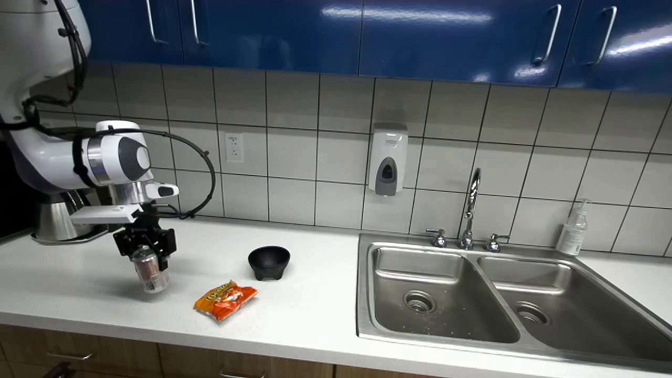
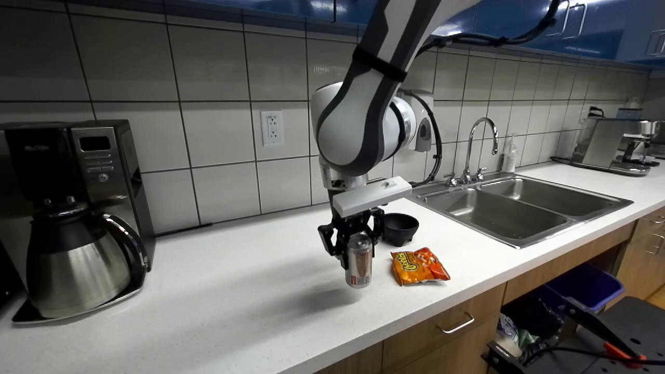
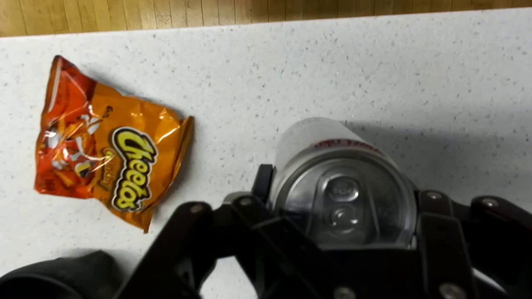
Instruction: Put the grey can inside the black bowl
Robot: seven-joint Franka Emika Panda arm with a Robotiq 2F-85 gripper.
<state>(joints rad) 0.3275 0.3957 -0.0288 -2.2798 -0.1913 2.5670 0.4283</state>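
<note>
The grey can [image 1: 151,275] is silvery with a reddish band. It also shows in an exterior view [image 2: 359,272] and, lid up, in the wrist view [image 3: 345,207]. My gripper [image 1: 149,257] is shut on its upper part, with a finger on each side in the wrist view [image 3: 343,195]. The can tilts slightly, with its bottom very close to the white counter. It does not touch the counter. The black bowl [image 1: 269,269] stands upright on the counter, apart from the can. It is partly behind the gripper in an exterior view [image 2: 400,236] and cut off in the wrist view [image 3: 79,274].
An orange snack packet [image 1: 226,300] lies beside the can, in front of the bowl. A double steel sink [image 1: 446,299] is set in the counter beyond the bowl. A coffee pot [image 2: 78,265] stands at the opposite end.
</note>
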